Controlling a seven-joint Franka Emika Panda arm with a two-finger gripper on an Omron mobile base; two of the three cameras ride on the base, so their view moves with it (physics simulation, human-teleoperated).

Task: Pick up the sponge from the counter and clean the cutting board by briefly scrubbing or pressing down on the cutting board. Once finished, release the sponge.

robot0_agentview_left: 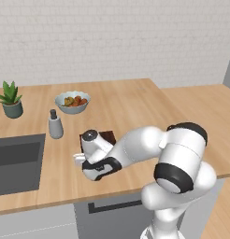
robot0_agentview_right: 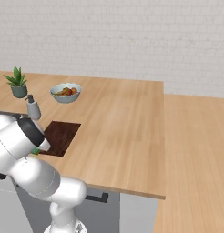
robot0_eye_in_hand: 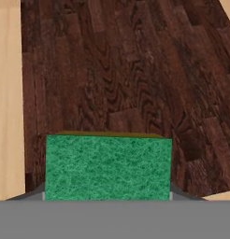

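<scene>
The green sponge (robot0_eye_in_hand: 107, 165) sits between my gripper's (robot0_eye_in_hand: 107, 195) two fingers, which are shut on its sides. A thin yellowish layer shows along its far edge. Under and beyond it lies the dark reddish-brown cutting board (robot0_eye_in_hand: 121, 70). In the right base view the cutting board (robot0_agentview_right: 61, 136) lies on the tan counter (robot0_agentview_right: 123, 123), and a sliver of the sponge (robot0_agentview_right: 36, 151) peeks out by its near left corner. In the left base view my hand (robot0_agentview_left: 89, 158) covers most of the cutting board (robot0_agentview_left: 107, 136). Whether the sponge touches the board I cannot tell.
A dark grey sink (robot0_agentview_left: 18, 161) is set in the counter to the left. Behind the board stand a grey dispenser bottle (robot0_agentview_left: 55, 125), a bowl of fruit (robot0_agentview_left: 72, 101) and a potted plant (robot0_agentview_left: 11, 99). The counter's front edge (robot0_agentview_left: 65, 198) is close to my hand.
</scene>
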